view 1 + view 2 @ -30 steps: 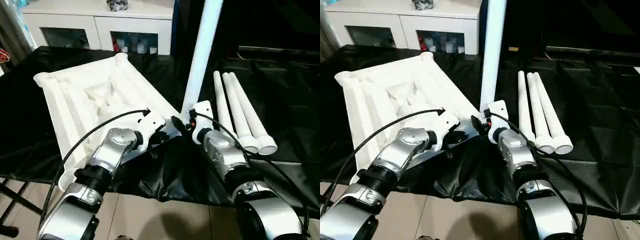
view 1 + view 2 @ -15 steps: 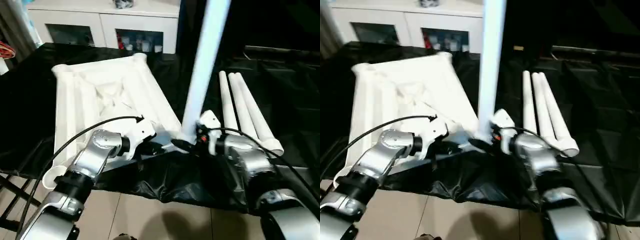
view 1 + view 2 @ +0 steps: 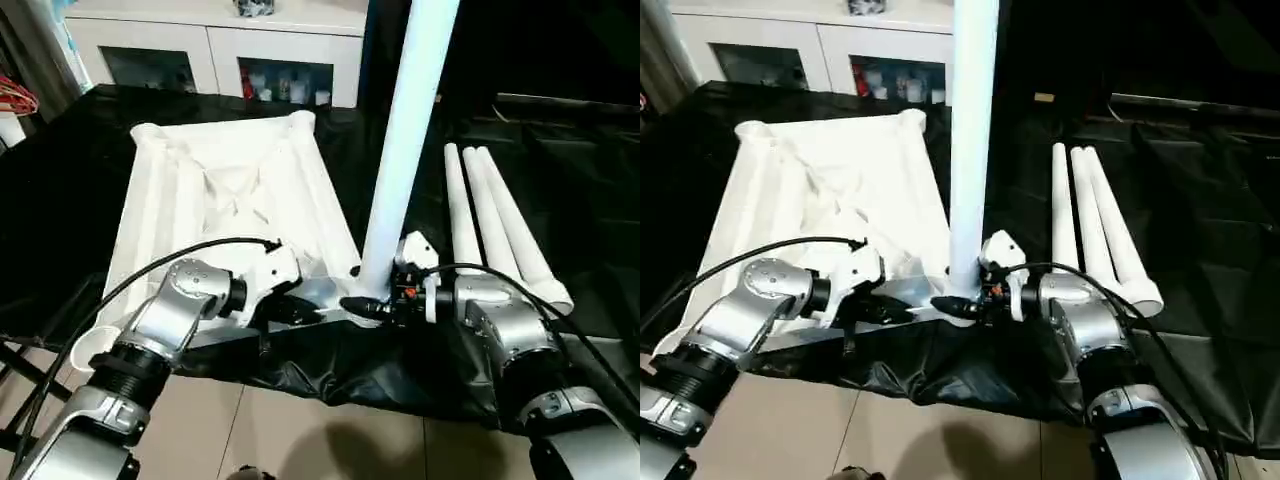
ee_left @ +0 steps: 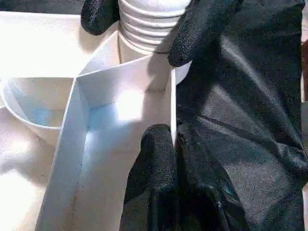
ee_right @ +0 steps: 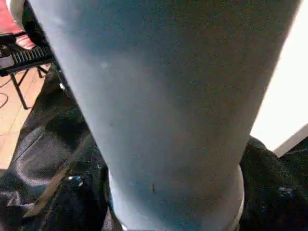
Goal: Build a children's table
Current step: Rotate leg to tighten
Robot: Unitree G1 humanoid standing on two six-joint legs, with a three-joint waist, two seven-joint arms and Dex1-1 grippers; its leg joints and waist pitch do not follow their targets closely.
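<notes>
From the head views, the children's table lies upside down on the black-draped tabletop, toward its left edge, with one leg upright in the near right corner socket and three legs lying beside it. In the left wrist view, the left fingers pinch the table's thin rim beside that socket, with the right fingers straddling the leg's ribbed base. The right wrist view looks up the leg, set between its own fingers

A lived-in home room: a white cabinet with glass doors holding small items stands behind the black-draped worktop; tiled floor below.
</notes>
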